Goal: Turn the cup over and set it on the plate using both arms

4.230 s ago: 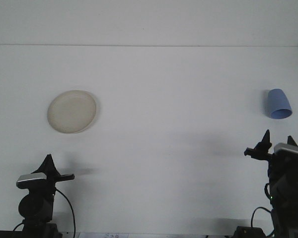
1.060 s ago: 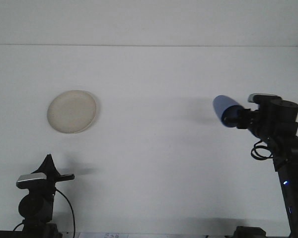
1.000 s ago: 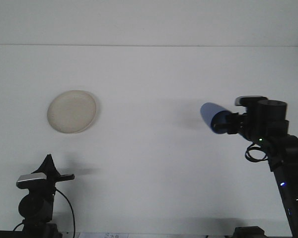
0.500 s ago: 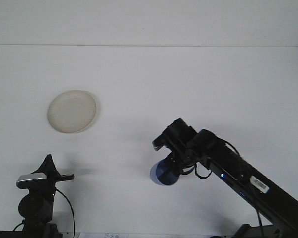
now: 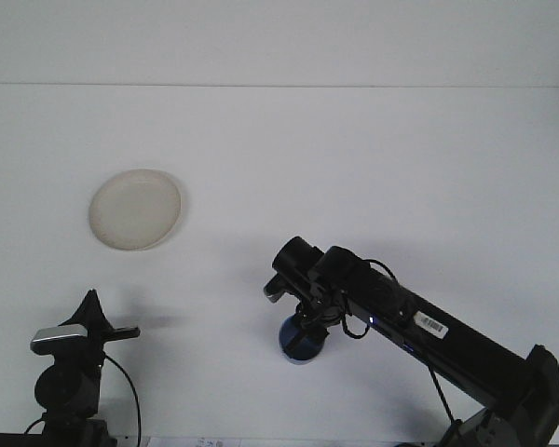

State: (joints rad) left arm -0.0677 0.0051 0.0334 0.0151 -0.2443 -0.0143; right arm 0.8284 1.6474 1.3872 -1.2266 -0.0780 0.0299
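Two arms in view. Right gripper (image 5: pixel 303 328) pinching small blue plastic cup (image 5: pixel 300 343) at 6 o'clock on white counter (image 5: pixel 354 168); round cream plate (image 5: pixel 135 209) at 9 o'clock. Left gripper (image 5: pixel 98 321) low at 7 o'clock, finger state: closed.

Matt cream plate (image 5: pixel 135 209), smooth blue plastic-looking cup (image 5: pixel 298 342), on a matt white table (image 5: pixel 354 168).

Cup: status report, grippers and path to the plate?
Right gripper shut on blue cup, low at table centre. Left gripper parked, off the cup. Plate far left, nothing between.
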